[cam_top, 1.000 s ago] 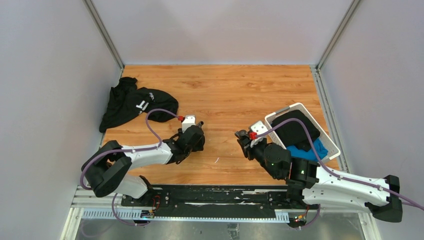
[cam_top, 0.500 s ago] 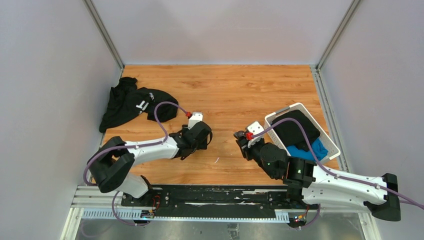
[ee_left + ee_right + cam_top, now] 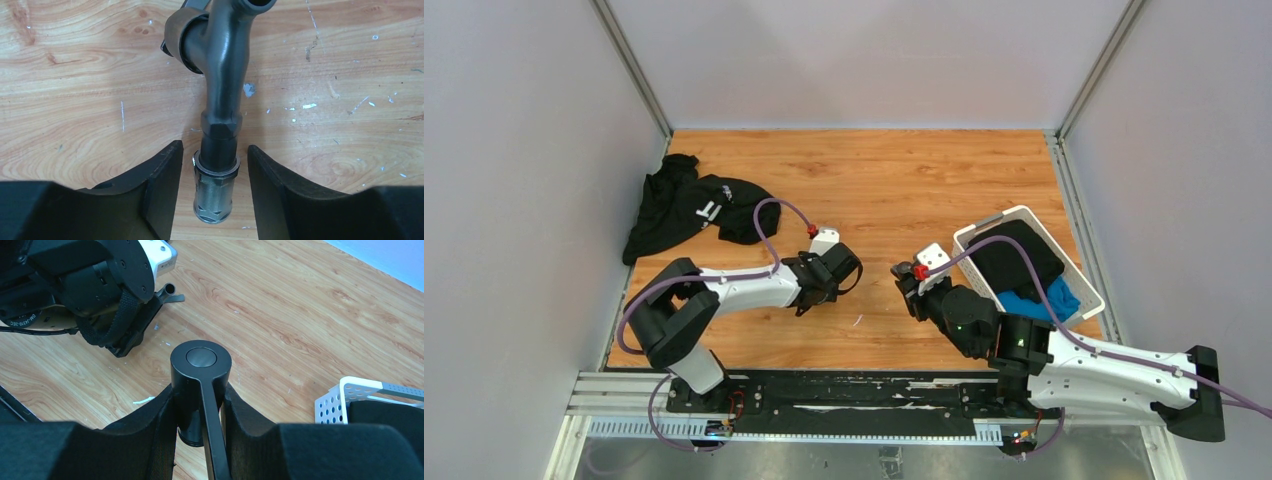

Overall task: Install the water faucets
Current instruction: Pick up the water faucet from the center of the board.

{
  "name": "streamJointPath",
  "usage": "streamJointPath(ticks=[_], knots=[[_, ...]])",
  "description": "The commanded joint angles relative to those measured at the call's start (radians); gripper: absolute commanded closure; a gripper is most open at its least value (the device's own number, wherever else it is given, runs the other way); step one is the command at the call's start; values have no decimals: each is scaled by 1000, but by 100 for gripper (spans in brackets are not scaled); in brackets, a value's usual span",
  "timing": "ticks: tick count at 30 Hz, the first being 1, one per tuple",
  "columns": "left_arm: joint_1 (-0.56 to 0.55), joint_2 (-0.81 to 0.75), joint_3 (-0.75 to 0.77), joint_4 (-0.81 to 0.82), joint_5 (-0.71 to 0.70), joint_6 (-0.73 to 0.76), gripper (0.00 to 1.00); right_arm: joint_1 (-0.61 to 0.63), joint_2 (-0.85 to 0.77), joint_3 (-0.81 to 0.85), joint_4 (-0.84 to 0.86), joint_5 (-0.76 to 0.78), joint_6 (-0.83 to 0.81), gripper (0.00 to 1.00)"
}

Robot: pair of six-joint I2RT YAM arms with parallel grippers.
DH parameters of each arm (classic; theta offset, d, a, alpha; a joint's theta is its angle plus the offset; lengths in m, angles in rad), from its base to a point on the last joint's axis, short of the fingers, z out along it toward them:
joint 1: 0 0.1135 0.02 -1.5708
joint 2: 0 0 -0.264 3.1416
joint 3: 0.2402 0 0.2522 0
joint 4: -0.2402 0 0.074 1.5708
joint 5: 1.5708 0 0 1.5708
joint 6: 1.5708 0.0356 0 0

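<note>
Faucet body (image 3: 220,95) lies on the table (image 3: 75,75) pointing straight away from the left gripper (image 3: 213,152), whose part-open fingers (image 3: 150,192) sit each side of its screw end, while the right gripper (image 3: 199,392) squeezes the lever handle (image 3: 201,359).

Wooden table (image 3: 874,170) is bearing a faucet (image 3: 220,75) within the left gripper (image 3: 214,170), black garment (image 3: 689,205) behind it, white basket (image 3: 1024,212) beside the right gripper (image 3: 904,272).
</note>
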Motion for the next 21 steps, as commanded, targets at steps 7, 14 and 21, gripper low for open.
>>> streamJointPath(ticks=[7,14,21], knots=[[-28,40,49,-165,-61,-3,49,10,10,12,48,15,10,100],[-28,41,46,-158,-55,12,51,10,19,13,48,13,9,100],[-32,87,77,-164,-43,34,58,11,19,16,47,15,14,100]])
